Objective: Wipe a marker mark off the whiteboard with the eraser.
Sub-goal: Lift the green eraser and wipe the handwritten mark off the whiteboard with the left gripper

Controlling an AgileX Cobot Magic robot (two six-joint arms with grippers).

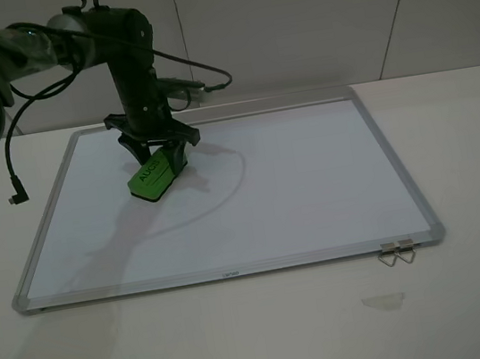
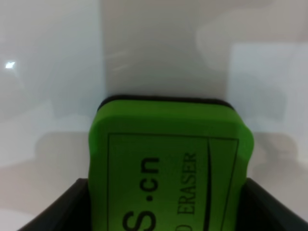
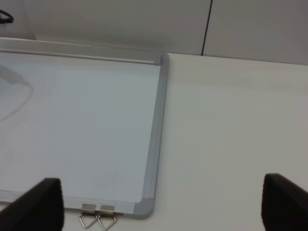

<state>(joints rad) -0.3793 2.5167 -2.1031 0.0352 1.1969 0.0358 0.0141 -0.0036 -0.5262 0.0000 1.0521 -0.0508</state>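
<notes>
The whiteboard [image 1: 296,189] lies flat on the table, its silver frame all around. My left gripper [image 1: 158,160] stands over the board's far left part, shut on the bright green eraser [image 1: 151,179], which tilts down with its lower end touching the board. In the left wrist view the eraser [image 2: 168,163] fills the space between the dark fingers [image 2: 62,207]. No marker mark shows on the board in any view; it may be hidden under the eraser. My right gripper [image 3: 161,207] is open over the table by the whiteboard's [image 3: 86,120] near right corner, and is out of the exterior view.
Two metal binder clips [image 1: 397,252] [image 3: 98,219] hang on the board's near right edge. A small clear scrap [image 1: 383,302] lies on the table in front of them. A black cable with a plug [image 1: 17,196] dangles left of the board.
</notes>
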